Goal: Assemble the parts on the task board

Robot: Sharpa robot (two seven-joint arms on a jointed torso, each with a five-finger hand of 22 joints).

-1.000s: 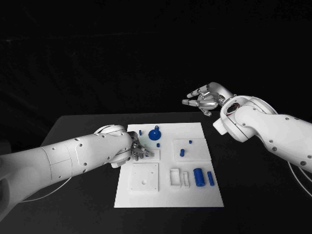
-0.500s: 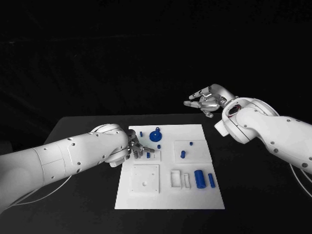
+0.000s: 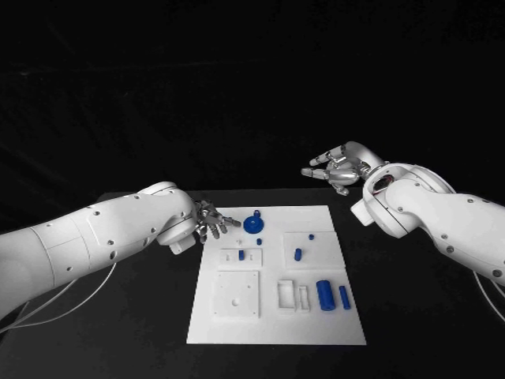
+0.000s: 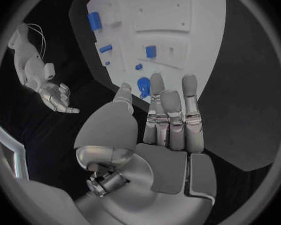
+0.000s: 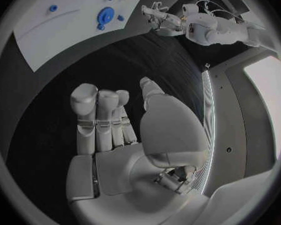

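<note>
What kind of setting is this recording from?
Probably a robot lab test bench: a black table holding one white task board with small blue parts, dark surroundings.

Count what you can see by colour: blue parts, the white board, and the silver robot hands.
Blue parts: 7 in the head view
White task board: 1
Silver hands: 2, left robot hand and right robot hand
Total: 10

Parts (image 3: 323,295) lie on the task board (image 3: 327,332), mid-table (image 3: 128,316).

Robot lab, black table (image 3: 128,316), white task board (image 3: 275,324)
</note>
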